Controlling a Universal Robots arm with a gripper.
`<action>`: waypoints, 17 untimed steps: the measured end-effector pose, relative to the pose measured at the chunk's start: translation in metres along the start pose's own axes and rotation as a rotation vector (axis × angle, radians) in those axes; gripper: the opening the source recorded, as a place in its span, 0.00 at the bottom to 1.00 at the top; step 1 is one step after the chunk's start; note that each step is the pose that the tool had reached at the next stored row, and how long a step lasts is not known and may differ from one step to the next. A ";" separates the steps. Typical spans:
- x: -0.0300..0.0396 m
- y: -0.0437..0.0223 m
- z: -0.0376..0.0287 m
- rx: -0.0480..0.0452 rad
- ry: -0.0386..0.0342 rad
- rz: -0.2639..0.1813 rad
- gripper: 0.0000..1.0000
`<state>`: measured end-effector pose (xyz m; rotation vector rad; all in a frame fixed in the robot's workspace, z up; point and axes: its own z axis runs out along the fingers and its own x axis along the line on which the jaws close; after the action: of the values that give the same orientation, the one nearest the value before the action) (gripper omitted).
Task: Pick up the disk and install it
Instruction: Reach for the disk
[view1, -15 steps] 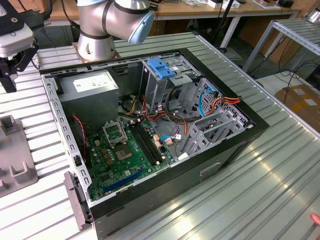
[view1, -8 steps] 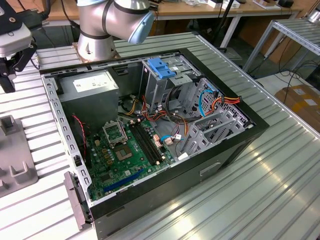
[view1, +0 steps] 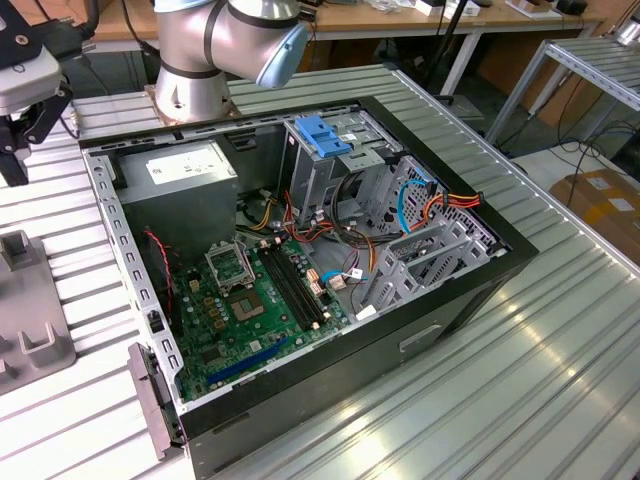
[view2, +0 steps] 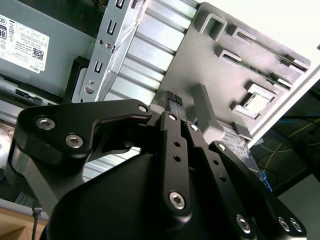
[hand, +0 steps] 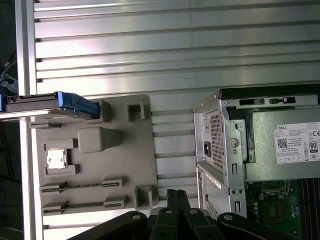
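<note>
The disk (hand: 75, 104) stands on edge in a slot at one corner of a grey fixture plate (hand: 125, 150). It shows as a thin grey metal body with a bright blue rail. In both wrist views my gripper (hand: 175, 195) (view2: 175, 97) is shut, pads together with nothing between them. It hangs over the plate's opposite edge, well apart from the disk. In the exterior view the gripper (view1: 18, 160) is at the far left, above the plate (view1: 30, 320).
An open computer case (view1: 300, 260) lies on the ribbed aluminium table (view1: 520, 350), with a motherboard, a power supply (view1: 185, 170) and a drive bay topped by a blue bracket (view1: 325, 135). A small square chip (hand: 56, 160) sits in a recess of the plate.
</note>
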<state>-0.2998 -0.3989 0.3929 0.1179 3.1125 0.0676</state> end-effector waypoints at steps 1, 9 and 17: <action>0.0003 0.0000 0.0000 0.0000 0.0000 0.000 0.10; 0.0026 -0.0002 0.0000 0.0000 -0.0001 0.000 0.10; 0.0046 -0.0003 -0.0001 0.0000 -0.0001 0.000 0.10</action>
<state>-0.3044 -0.3989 0.3929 0.1180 3.1125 0.0677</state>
